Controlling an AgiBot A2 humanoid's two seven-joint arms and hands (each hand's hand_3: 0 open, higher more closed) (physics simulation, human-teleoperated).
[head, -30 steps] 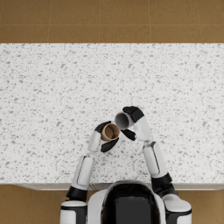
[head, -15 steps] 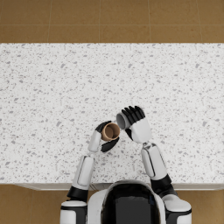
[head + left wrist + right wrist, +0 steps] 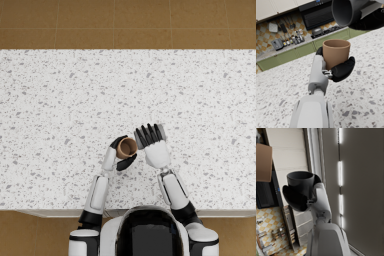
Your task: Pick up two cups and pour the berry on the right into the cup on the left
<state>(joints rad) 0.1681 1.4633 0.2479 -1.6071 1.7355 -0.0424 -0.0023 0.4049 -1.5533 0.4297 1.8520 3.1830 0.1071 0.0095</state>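
You've got a white speckled terrazzo counter [image 3: 60,110] running the full width of the head view, with brown tiled floor [image 3: 125,25] beyond its far edge and a strip of the same floor below its near edge. Look at the left wrist view: the same speckled top [image 3: 361,100] stretches away toward green cabinets [image 3: 293,53]. No object can be seen resting on its surface.

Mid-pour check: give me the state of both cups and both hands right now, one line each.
Brown paper-like cup: upright, mouth up, held off the speckled countertop; contents not visible.
Dark grey cup: tipped over, mouth turned toward the brown cup, just above it.
Left hand: grips the brown cup around its side.
Right hand: holds the grey cup, back of hand up.
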